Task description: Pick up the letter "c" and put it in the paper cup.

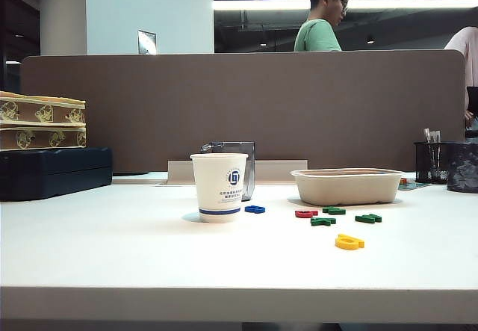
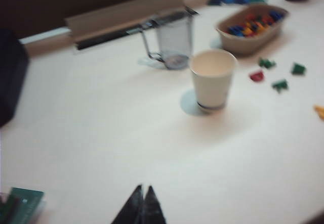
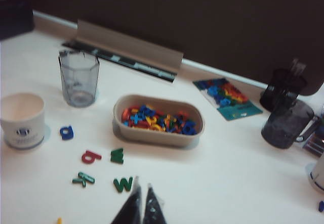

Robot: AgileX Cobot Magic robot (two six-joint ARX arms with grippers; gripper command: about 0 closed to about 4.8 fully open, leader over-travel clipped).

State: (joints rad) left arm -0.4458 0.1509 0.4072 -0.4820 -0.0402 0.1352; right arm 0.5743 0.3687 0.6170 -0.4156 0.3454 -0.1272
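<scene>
The white paper cup (image 1: 219, 187) with a blue logo stands upright left of the table's middle; it also shows in the left wrist view (image 2: 212, 80) and the right wrist view (image 3: 21, 120). The letter "c" is hidden or out of view in every frame. Neither gripper shows in the exterior view. My left gripper (image 2: 143, 187) hangs above bare table short of the cup, tips together, holding nothing. My right gripper (image 3: 142, 182) hovers high above the table, with a narrow gap between its fingers and nothing in it.
A beige tray (image 1: 347, 187) full of coloured letters stands right of the cup. Loose letters lie before it: blue (image 1: 255, 209), dark red (image 1: 305, 214), green (image 1: 367, 218), yellow (image 1: 349, 242). A clear plastic cup (image 3: 79, 80) stands behind the paper cup. A black case (image 1: 52, 170) sits far left.
</scene>
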